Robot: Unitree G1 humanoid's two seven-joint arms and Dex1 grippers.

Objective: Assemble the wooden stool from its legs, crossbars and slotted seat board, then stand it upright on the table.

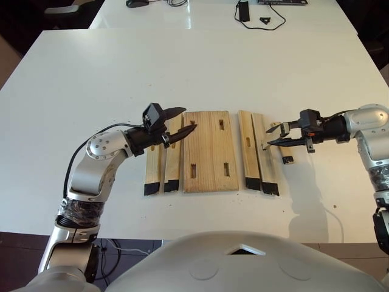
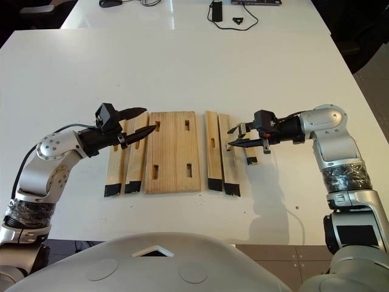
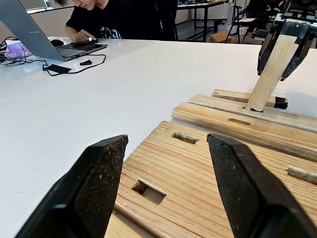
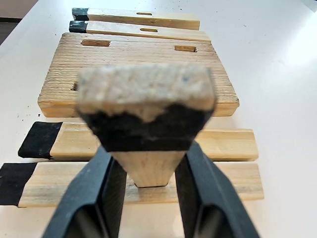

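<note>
A flat pale wooden seat board with four slots [image 1: 209, 151] was laid at the middle of the white table [image 1: 182, 67]. It was flanked by a left pair of black-tipped wooden legs [image 1: 163, 163] and a right pair of the same legs [image 1: 258, 155]. The left gripper [image 1: 189, 118] was held over the board's far left corner, its black fingers [image 3: 94, 193] spread apart with nothing between them. The right gripper [image 1: 272, 135] was clamped on a short black-ended wooden crossbar [image 4: 147, 94], which was tilted, its lower end set against the outermost right leg. A second short crossbar [image 1: 287, 159] was seen lying just beside that leg.
</note>
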